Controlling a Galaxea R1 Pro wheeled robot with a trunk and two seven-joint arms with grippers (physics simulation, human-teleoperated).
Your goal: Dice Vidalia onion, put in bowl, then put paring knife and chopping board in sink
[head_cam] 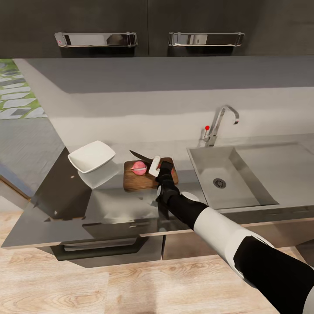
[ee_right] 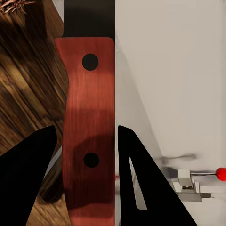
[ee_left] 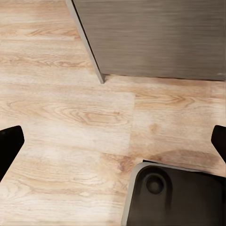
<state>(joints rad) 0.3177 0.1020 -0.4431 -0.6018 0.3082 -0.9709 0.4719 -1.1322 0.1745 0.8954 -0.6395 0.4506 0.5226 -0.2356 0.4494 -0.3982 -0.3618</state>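
The countertop point(head_cam: 109, 209) carries the board point(head_cam: 131, 181) at the bowl's point(head_cam: 91, 156) 3 o'clock. The right gripper point(ee_right: 87, 141) clamps the knife point(ee_right: 89, 122) handle, blade over the onion point(head_cam: 138, 167) for dicing. The left gripper point(ee_left: 113, 141) hangs spread, empty.

Domestic kitchen: glossy grey counter point(head_cam: 109, 213) over dark cabinets, steel sink point(head_cam: 231, 174) with chrome faucet point(head_cam: 220, 122) at right, wall cupboards with bar handles point(head_cam: 98, 39) at far side, pale wood-plank floor point(head_cam: 109, 283) near.
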